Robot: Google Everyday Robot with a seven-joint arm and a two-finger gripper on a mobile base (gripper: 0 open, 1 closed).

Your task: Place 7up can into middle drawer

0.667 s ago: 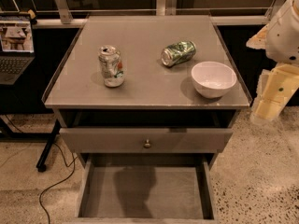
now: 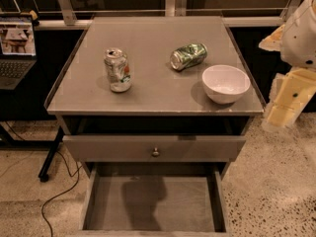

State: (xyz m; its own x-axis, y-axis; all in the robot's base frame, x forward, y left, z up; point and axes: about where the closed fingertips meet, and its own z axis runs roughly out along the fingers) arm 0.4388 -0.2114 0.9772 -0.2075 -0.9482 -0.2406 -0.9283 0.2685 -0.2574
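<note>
Three things sit on the flat grey table top [image 2: 158, 95], which fills the middle of the view. The 7up can [image 2: 118, 70] stands upright at about 9 o'clock on the top, whitish-silver with green and red marks, and nothing touches it. A shiny green can [image 2: 188, 56] lies on its side toward 1 o'clock, well apart from the 7up can. Near it, at 3 o'clock close to the right edge of the top, we see a white bowl [image 2: 225, 83].

Under the top there is a grey drawer front [image 2: 113, 148] with a small round knob [image 2: 155, 152]. Below that, at 6 o'clock in the view, the middle drawer [image 2: 182, 206] is pulled out toward us. Only a soft shadow lies across its flat grey floor.

The gripper [image 2: 284, 107] hangs at the far 3 o'clock edge of the view, pale yellow under a white arm part. It is off the table, beside its right corner and well away from the 7up can. It is released, not clenched.

An open laptop [image 2: 15, 48] shows at 10 o'clock. A dark cable [image 2: 59, 196] trails over the speckled floor [image 2: 276, 181] at 7 o'clock.
</note>
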